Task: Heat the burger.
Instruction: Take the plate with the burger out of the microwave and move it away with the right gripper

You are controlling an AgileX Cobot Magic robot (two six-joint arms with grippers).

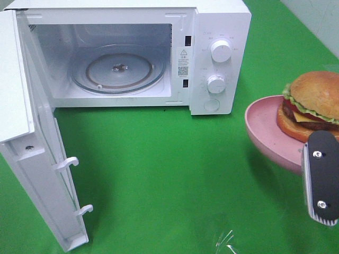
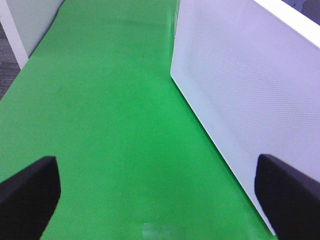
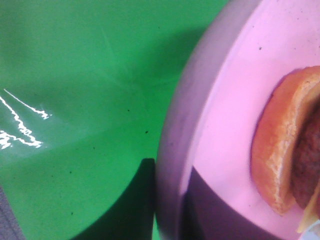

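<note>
The burger (image 1: 313, 106), with a golden bun, lettuce, cheese and patty, lies on a pink plate (image 1: 265, 127) at the right edge of the exterior view. My right gripper (image 1: 321, 159) is shut on the plate's near rim and holds it above the green cloth, to the right of the microwave (image 1: 220, 32). The right wrist view shows the plate's rim (image 3: 172, 150) and the bun's edge (image 3: 272, 155) up close. The microwave's door (image 1: 42, 174) stands wide open, showing the bare glass turntable (image 1: 119, 69). My left gripper (image 2: 160, 200) is open and empty beside the door's outer face (image 2: 240, 90).
Green cloth (image 1: 169, 174) covers the table in front of the microwave. The open door sticks out toward the front left, with two latch hooks (image 1: 69, 163) on its edge. Two knobs (image 1: 221, 50) sit on the microwave's right panel.
</note>
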